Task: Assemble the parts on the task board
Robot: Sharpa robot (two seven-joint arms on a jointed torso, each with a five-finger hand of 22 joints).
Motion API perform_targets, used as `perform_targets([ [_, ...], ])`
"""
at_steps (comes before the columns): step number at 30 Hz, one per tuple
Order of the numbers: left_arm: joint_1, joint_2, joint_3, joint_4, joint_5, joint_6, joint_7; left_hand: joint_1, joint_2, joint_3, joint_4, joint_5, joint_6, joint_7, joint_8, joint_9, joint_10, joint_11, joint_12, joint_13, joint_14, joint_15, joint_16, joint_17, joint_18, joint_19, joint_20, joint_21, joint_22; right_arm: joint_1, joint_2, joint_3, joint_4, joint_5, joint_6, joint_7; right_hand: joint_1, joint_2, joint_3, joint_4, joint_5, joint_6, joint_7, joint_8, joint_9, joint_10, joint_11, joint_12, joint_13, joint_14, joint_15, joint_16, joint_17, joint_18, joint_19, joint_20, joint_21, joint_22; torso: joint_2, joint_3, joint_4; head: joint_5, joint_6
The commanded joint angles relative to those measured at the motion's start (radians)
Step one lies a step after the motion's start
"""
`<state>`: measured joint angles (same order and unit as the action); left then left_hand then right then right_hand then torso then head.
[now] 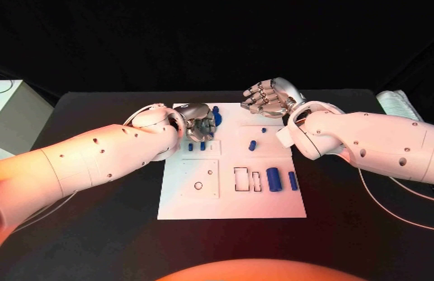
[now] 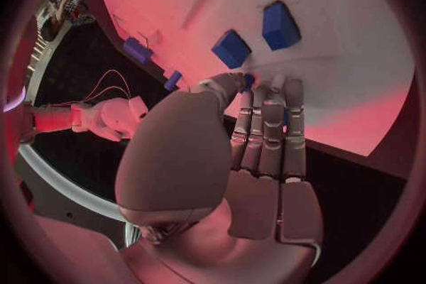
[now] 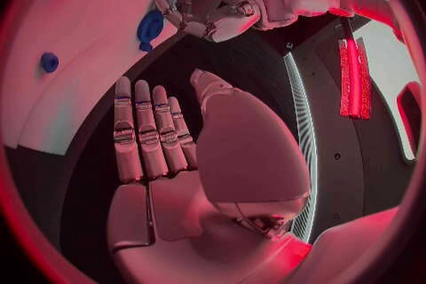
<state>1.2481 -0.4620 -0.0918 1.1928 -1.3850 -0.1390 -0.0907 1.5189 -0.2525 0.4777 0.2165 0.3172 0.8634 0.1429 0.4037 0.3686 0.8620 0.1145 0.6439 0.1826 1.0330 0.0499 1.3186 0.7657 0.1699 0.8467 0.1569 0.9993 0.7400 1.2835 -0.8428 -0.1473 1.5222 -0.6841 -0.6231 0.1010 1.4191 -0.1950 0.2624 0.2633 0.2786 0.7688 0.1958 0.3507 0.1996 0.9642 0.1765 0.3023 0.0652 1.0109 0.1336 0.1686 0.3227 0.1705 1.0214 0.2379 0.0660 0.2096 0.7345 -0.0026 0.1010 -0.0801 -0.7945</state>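
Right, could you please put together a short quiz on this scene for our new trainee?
1. True or false: the right robot hand is holding a blue part.
2. Which one reaches down onto the task board, fingertips next to the small blue parts? A. the left robot hand B. the right robot hand C. both
3. On which side of the task board, the robot's left or right, do the two biggest blue parts lie side by side?

Key: 1 false, it holds nothing and its fingers are straight; 2 A; 3 right.
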Motion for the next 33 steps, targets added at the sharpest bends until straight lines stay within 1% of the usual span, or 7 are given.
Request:
perform_targets([
  [1, -0.003, 0.006, -0.002, -0.004, 0.002, 0.027, -0.001, 0.003, -0.003, 0.006, -0.002, -0.003, 0.004, 0.001, -0.007, -0.001, 0.005, -0.002, -0.004, -0.003, 0.009, 0.002, 0.006, 0.002, 0.013, -0.001, -0.003, 0.003, 0.001, 0.0, 0.0, 0.0, 0.003, -0.003, 0.014, 0.007, 0.004, -0.004, 0.005, 0.0, 0.003, 0.0, 0.042, -0.003, -0.001, 0.004, 0.0, -0.003, -0.002, 0.007, -0.001, -0.002, -0.001, 0.013, 0.006, 0.0, 0.001, -0.001, 0.0, 0.0001, 0.0005, -0.001, -0.002],
  [11, -0.005, 0.011, -0.004, -0.011, 0.007, 0.041, 0.0, 0.0, 0.002, 0.011, -0.008, -0.005, 0.012, 0.001, -0.011, -0.004, 0.016, -0.004, -0.007, -0.006, 0.043, 0.001, 0.036, 0.041, 0.013, -0.001, -0.003, 0.018, 0.013, 0.0, -0.001, 0.0, 0.005, -0.003, 0.015, 0.006, 0.004, -0.004, 0.005, 0.0, 0.003, 0.0, 0.042, -0.003, -0.001, 0.004, 0.0, -0.003, -0.002, 0.007, -0.001, -0.002, -0.001, 0.013, 0.006, 0.0, 0.001, -0.001, -0.002, 0.0, 0.0012, -0.002, -0.005],
  [14, -0.005, 0.011, -0.005, -0.011, 0.007, 0.045, 0.0, 0.0, 0.008, 0.016, -0.018, -0.005, 0.036, -0.003, -0.005, 0.0, 0.037, -0.011, -0.009, -0.008, 0.079, -0.005, 0.065, 0.081, 0.014, 0.001, -0.006, 0.036, 0.026, 0.0, -0.002, 0.0, 0.005, -0.003, 0.015, 0.006, 0.004, -0.004, 0.005, 0.0, 0.003, 0.0, 0.042, -0.003, -0.001, 0.004, 0.0, -0.003, -0.002, 0.007, -0.001, -0.002, -0.001, 0.013, 0.006, 0.0, 0.001, -0.001, -0.002, -0.0003, 0.001, -0.001, -0.005],
  [15, -0.005, 0.011, -0.005, -0.012, 0.006, 0.047, -0.001, 0.003, 0.013, 0.02, -0.026, -0.006, 0.052, -0.004, -0.001, 0.003, 0.055, -0.018, -0.008, -0.008, 0.111, -0.011, 0.084, 0.117, 0.015, 0.004, -0.009, 0.046, 0.033, 0.0, -0.002, 0.0, 0.005, -0.003, 0.015, 0.006, 0.004, -0.004, 0.005, 0.0, 0.003, 0.0, 0.042, -0.003, -0.001, 0.004, 0.0, -0.003, -0.002, 0.007, -0.001, -0.002, -0.001, 0.013, 0.006, 0.0, 0.001, -0.001, -0.002, -0.0003, 0.001, -0.001, -0.005],
  [20, -0.005, 0.011, -0.005, -0.012, 0.006, 0.044, -0.005, 0.008, 0.023, 0.035, -0.045, -0.005, 0.076, -0.004, -0.001, 0.01, 0.089, -0.031, -0.02, -0.013, 0.157, -0.023, 0.11, 0.16, 0.015, 0.01, -0.019, 0.071, 0.051, 0.0, -0.002, 0.0, 0.005, -0.003, 0.015, 0.006, 0.004, -0.004, 0.005, 0.0, 0.003, 0.0, 0.042, -0.003, -0.001, 0.004, 0.0, -0.003, -0.002, 0.007, -0.001, -0.002, -0.001, 0.013, 0.006, 0.0, 0.001, -0.001, -0.002, -0.0002, 0.001, -0.001, -0.004],
  [23, -0.005, 0.01, -0.006, -0.015, 0.007, 0.03, -0.003, 0.008, 0.029, 0.049, -0.06, -0.005, 0.088, -0.002, -0.008, 0.014, 0.115, -0.034, -0.043, -0.021, 0.176, -0.029, 0.118, 0.169, 0.014, 0.011, -0.027, 0.09, 0.065, 0.0, -0.002, 0.0, 0.005, -0.003, 0.015, 0.006, 0.004, -0.005, 0.006, -0.002, 0.003, 0.002, 0.042, -0.003, -0.002, 0.005, 0.0, -0.005, -0.002, 0.008, -0.001, -0.004, -0.004, 0.013, 0.007, 0.0, 0.001, -0.005, -0.002, -0.0004, 0.0013, -0.001, -0.002],
  [33, -0.005, 0.007, -0.006, -0.019, 0.02, -0.027, 0.017, -0.022, 0.025, 0.09, -0.092, -0.001, 0.107, 0.002, -0.044, 0.027, 0.175, -0.031, -0.151, -0.046, 0.184, -0.027, 0.114, 0.144, 0.013, 0.005, -0.03, 0.12, 0.094, 0.0, -0.002, 0.0, 0.005, -0.004, 0.016, 0.006, 0.004, -0.005, 0.006, -0.002, 0.003, 0.002, 0.042, -0.003, -0.002, 0.005, 0.0, -0.005, -0.002, 0.008, -0.001, -0.004, -0.004, 0.013, 0.007, 0.0, 0.001, -0.005, -0.002, -0.0001, 0.0011, 0.0, 0.001],
])
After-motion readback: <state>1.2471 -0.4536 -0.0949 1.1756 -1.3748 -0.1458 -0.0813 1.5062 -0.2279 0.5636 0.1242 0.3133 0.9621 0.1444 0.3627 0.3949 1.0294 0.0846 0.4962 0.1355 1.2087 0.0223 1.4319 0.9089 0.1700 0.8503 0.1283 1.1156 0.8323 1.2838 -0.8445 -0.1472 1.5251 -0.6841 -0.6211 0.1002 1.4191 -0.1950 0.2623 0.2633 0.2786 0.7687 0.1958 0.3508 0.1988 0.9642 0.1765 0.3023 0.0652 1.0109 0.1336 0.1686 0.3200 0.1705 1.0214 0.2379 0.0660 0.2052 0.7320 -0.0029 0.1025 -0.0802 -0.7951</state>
